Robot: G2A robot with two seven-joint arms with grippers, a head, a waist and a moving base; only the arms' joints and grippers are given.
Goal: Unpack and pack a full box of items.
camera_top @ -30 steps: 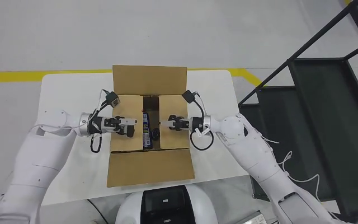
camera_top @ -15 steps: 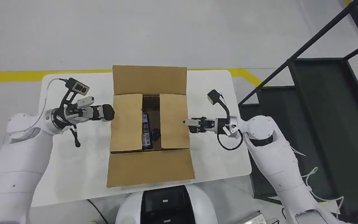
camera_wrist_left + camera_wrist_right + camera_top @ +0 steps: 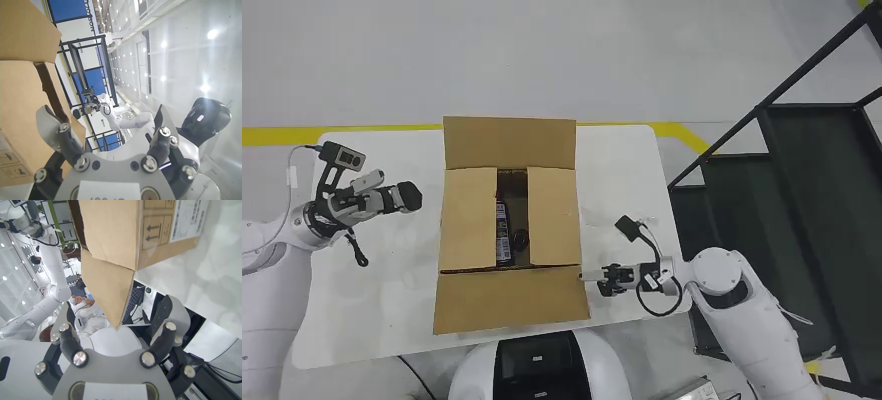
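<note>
Bench (image 3: 627, 165): white, and it carries the box in the middle, straight ahead of the robot
Box (image 3: 467, 225): cardboard, standing upright with its top partly open
Near flap (image 3: 510, 298): laid outward toward the robot, its long edge running across the bench from left to right
Side flaps (image 3: 552, 215): folded inward over the top, with a dark gap between them
Items (image 3: 504, 232): packed inside, visible through that gap, too small to tell apart
Key relation: the near flap's right-hand corner lies just in front of the right tool (image 3: 589, 281), so the right arm is much the nearer one for any work on that flap
Right tool state: fingers apart, and in the right wrist view the flap's corner points into the space between them; I cannot tell whether either pad touches the cardboard, and nothing is clamped
Left tool (image 3: 410, 194): off the box's left side, well apart from it, fingers spread, holding nothing
Judgement: the step in hand looks like folding the near flap up and over the box, which needs the open right fingers to push it from below
</note>
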